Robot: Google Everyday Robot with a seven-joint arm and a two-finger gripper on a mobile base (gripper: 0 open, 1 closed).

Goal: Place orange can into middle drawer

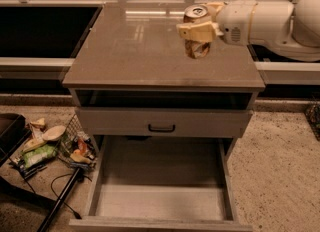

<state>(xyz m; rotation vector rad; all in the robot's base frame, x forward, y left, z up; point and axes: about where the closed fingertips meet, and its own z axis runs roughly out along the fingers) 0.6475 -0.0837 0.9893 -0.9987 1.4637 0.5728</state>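
The orange can [197, 47] is small and dented, with a silver top and pull tab. It hangs upright above the right rear part of the cabinet top [140, 51]. My gripper [196, 30] comes in from the right on a white arm and is shut on the can, its cream fingers [205, 31] wrapped around its middle. The middle drawer [162, 201] is pulled fully open at the bottom of the cabinet, and its pale floor is bare. The can is behind and well above the drawer.
A closed grey drawer front with a black handle [161, 127] sits between the cabinet top and the open drawer. A wire basket of snack packets [75, 148] and a black pole [60, 203] lie on the floor to the left. Speckled floor lies to the right.
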